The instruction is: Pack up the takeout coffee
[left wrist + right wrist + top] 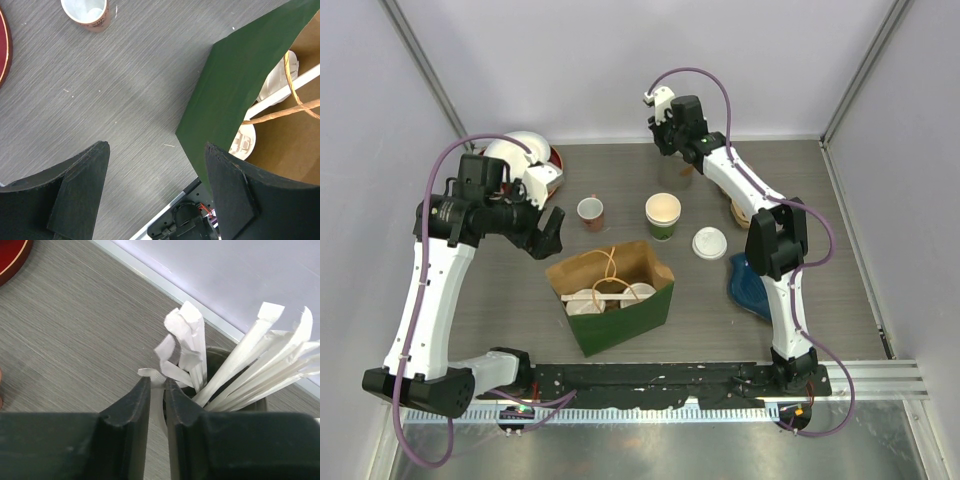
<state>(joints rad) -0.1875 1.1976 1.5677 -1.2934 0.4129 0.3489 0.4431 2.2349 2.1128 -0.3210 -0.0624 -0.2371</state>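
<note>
The right gripper [157,386] pinches one wrapped straw [152,374] from the bundle in a dark holder [252,401] by the back wall. The left gripper [156,146] hangs with jaws spread beside the green bag [625,322], which holds lidded cups [585,302]. Behind the bag stand an open green cup [663,216], a loose white lid [710,242] and a red-and-white cup [590,212].

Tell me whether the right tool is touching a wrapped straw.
Touching. The right wrist view shows the right tool pinching one wrapped straw with no gap at either finger.
</note>
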